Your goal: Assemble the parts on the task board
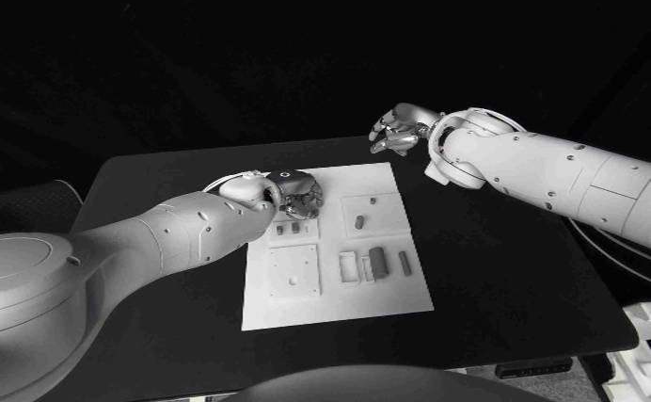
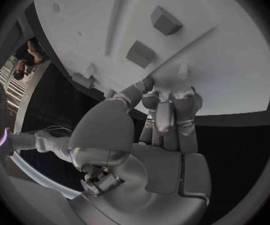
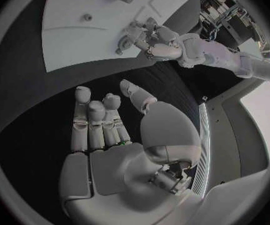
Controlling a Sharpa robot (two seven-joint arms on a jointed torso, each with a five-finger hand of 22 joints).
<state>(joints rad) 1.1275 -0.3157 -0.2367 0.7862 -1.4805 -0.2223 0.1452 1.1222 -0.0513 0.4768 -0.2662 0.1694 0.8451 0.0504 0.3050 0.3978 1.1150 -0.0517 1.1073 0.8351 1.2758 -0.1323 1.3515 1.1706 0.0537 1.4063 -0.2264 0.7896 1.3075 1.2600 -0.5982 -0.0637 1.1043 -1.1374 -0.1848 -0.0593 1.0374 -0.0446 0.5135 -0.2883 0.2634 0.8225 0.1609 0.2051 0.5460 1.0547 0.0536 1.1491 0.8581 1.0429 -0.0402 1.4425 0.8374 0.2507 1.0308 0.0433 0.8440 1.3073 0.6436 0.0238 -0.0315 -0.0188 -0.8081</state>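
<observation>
The left robot hand (image 1: 296, 197) hovers over the far left corner of the white task board (image 1: 393, 294), fingers curled together; whether it grips anything cannot be told. Grey parts (image 1: 378, 262) lie on the board's middle (mid-tabletop (image 1: 516, 261)). The right robot hand (image 1: 402, 131) hangs beyond the far edge, fingers apart, empty

The task board (image 1: 393, 294) looks like matt white plastic, smooth, with shallow moulded recesses. The parts (image 1: 380, 262) on it are dull grey and look plastic. The surface (image 1: 516, 270) is matt black. Both the left hand (image 1: 300, 195) and the right hand (image 1: 402, 131) gleam like polished metal, their fingers (image 3: 97, 120) smooth and satin, on glossy white plastic arm shells.
</observation>
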